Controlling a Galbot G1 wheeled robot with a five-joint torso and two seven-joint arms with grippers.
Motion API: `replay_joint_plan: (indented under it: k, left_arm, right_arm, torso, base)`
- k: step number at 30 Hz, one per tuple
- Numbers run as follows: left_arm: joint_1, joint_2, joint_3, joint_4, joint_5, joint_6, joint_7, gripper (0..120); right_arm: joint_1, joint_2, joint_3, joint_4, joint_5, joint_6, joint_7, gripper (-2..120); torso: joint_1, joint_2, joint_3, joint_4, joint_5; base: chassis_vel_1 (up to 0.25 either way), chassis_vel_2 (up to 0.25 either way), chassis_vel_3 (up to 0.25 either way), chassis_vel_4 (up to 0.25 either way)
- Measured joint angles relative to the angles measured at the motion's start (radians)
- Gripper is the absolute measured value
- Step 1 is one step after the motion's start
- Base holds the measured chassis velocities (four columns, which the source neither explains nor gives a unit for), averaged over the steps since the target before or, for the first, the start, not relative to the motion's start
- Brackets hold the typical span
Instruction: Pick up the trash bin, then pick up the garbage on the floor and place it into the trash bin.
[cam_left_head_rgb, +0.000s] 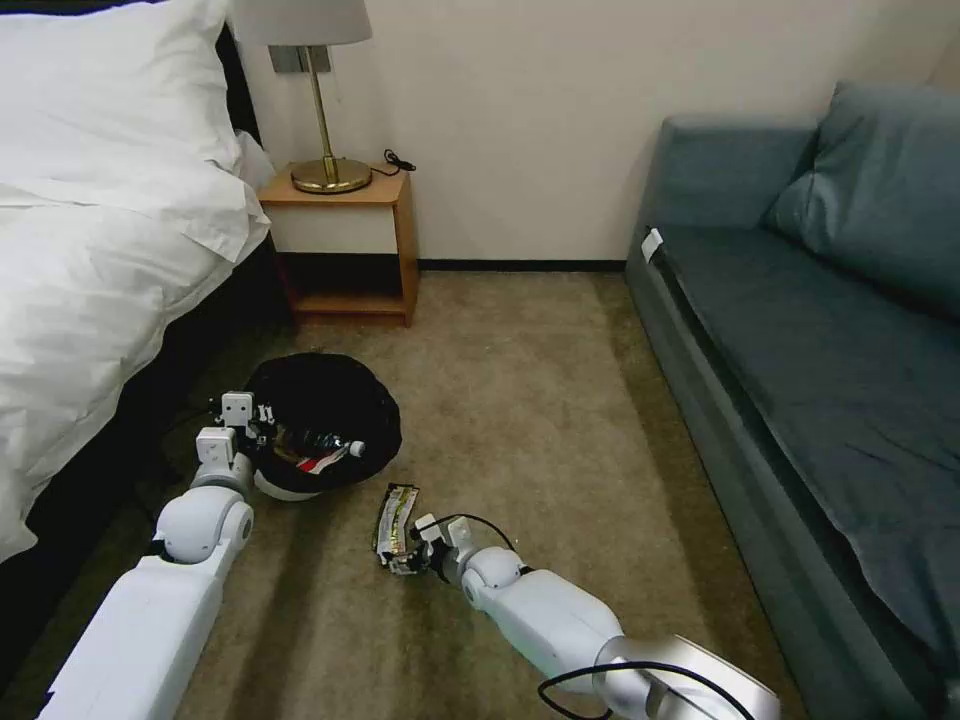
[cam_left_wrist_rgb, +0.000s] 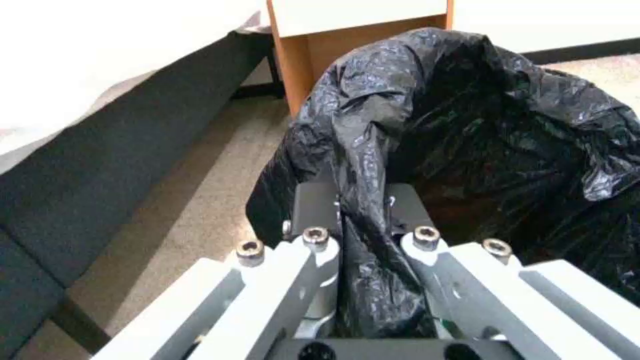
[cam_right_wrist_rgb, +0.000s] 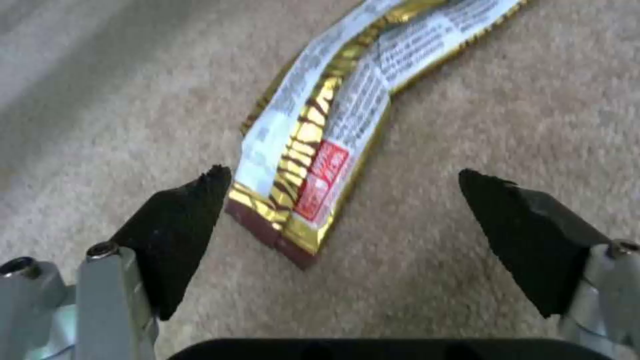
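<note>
The trash bin, white with a crinkly black liner, is held tilted just off the carpet beside the bed. My left gripper is shut on its lined rim. Inside the trash bin lie a small clear bottle and a red-and-white wrapper. One piece of garbage, a flat dark-and-gold wrapper, lies on the carpet in front of the bin. My right gripper is low over the wrapper's near end, open, with one fingertip right beside the wrapper's edge.
The bed is at the left, a wooden nightstand with a lamp at the back, and a dark teal sofa along the right. Open carpet lies between them.
</note>
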Motion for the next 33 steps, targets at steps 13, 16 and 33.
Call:
replay_joint_plan:
  k: [13, 16, 33]
  left_arm:
    - [0.013, 0.003, -0.014, -0.014, 0.000, 0.000, 0.001, 5]
    - [0.011, 0.000, -0.014, -0.012, 0.000, 0.000, 0.001, 5]
    - [0.008, -0.009, -0.016, -0.005, 0.006, -0.001, 0.000, 5]
  right_arm:
    - [-0.004, 0.000, -0.004, -0.016, -0.011, 0.008, -0.029, 90]
    - [-0.004, 0.000, -0.004, -0.017, -0.010, 0.008, -0.033, 90]
    - [-0.008, 0.000, -0.026, -0.013, -0.002, 0.010, -0.053, 85]
  torso:
    - [0.000, 0.000, 0.000, 0.0001, 0.0001]
    - [0.000, 0.000, 0.000, 0.0000, 0.0001]
    - [0.000, 0.000, 0.000, 0.0000, 0.0000]
  base:
    - [0.000, 0.000, 0.000, 0.000]
    - [0.000, 0.000, 0.000, 0.000]
    - [0.000, 0.000, 0.000, 0.000]
